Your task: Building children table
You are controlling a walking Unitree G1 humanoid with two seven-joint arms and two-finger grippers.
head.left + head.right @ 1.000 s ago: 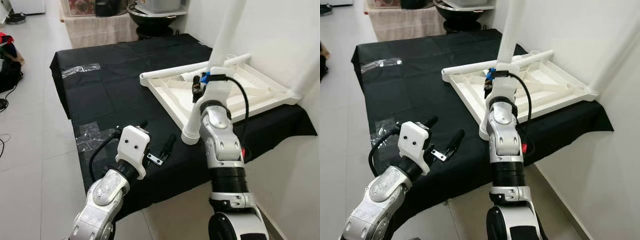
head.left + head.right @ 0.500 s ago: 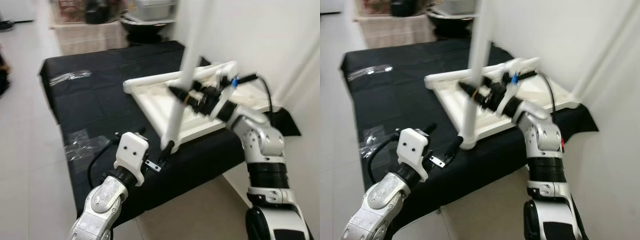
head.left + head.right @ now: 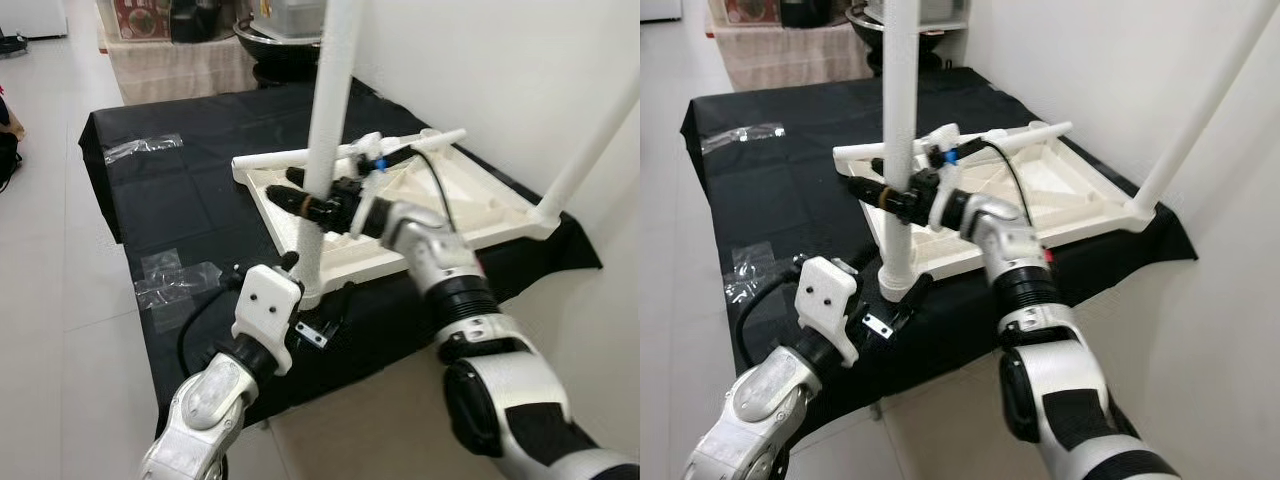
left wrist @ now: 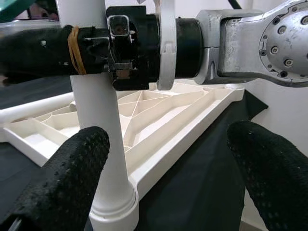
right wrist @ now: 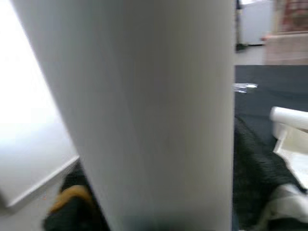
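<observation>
Worktop (image 3: 190,200): covered in black cloth, set against a white wall.
Tabletop (image 3: 460,205): white plastic children's table panel, lying upside down with ribbed underside up, near the wall side of the worktop.
Near leg (image 3: 325,130): white tube standing upright in the tabletop's front corner socket — its flared foot sits at the panel's edge.
Far leg (image 3: 595,150): second white tube rising from the right-hand corner, beside the wall.
Loose leg (image 3: 1035,133): lies flat across the panel's back edge.
Right claw (image 3: 892,196): clenched around the near leg, partway up, arm reaching in from the right.
Left claw (image 4: 168,178): fingers spread wide, released — hovering just in front of the near leg's base, not touching.
Clear tape (image 3: 160,146): patches stuck on the cloth.
</observation>
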